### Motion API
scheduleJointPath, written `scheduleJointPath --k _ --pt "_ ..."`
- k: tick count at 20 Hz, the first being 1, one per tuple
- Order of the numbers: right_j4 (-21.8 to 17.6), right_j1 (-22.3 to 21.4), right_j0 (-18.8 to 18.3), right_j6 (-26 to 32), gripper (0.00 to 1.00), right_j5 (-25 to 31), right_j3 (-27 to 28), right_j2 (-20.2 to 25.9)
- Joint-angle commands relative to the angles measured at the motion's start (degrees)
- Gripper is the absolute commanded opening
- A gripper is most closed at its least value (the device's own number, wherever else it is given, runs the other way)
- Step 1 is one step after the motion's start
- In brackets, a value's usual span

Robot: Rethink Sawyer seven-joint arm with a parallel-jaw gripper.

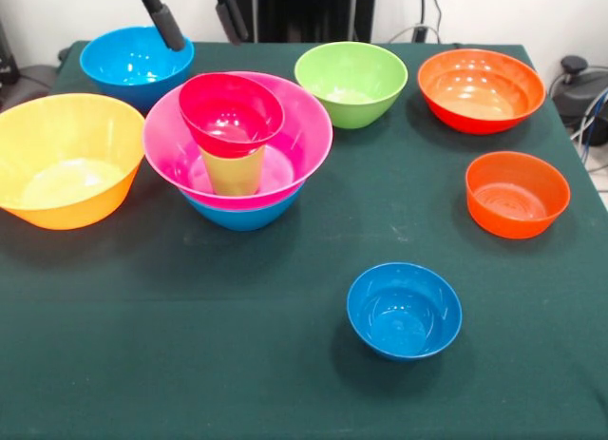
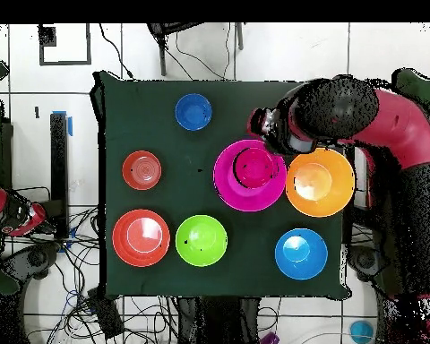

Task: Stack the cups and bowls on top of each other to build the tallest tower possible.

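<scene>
Four pieces make up the tower so far: a medium blue plastic bowl [image 1: 244,215] at the bottom on the dark green tabletop [image 1: 237,364], a large glossy pink bowl [image 1: 304,141] nested in it, a yellow tapered plastic cup [image 1: 234,170] standing upright inside the pink bowl, and a small crimson bowl [image 1: 231,112] sitting on the cup's rim, tilted slightly rather than level. The hand [image 1: 195,17] hangs empty above the near part of the tabletop, its two dark fingers [image 1: 163,20] spread wide apart, with nothing between them. In the front view it sits above the tower, between a loose blue bowl [image 1: 136,60] at the back and the crimson bowl. The relation that matters is where the next piece lies from the hand: the glossy lime-green round bowl [image 1: 351,82] stands apart from the tower, to the right of the hand in the front view, and looks like the closest loose medium piece. A large orange-yellow bowl [image 1: 65,158] sits just beside the tower on the other side, nearly touching the pink rim. Two red-orange bowls [image 1: 481,88] [image 1: 517,193] and a small blue bowl [image 1: 404,310] lie well apart. Any bowl placed on the tilted crimson one will probably need careful centring.
</scene>
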State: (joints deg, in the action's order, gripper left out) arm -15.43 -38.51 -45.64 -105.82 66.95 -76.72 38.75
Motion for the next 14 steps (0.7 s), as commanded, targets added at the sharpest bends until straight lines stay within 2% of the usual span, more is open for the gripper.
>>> scheduleJointPath --k 1,7,14 --pt "0.3 5.2 3.7 -4.8 1.00 -2.6 4.1 -3.4" --pt "1.9 6.0 4.5 -6.8 1.00 -7.7 4.2 -3.7" --pt "3.0 4.8 4.5 -6.8 1.00 -10.0 1.6 -4.5"
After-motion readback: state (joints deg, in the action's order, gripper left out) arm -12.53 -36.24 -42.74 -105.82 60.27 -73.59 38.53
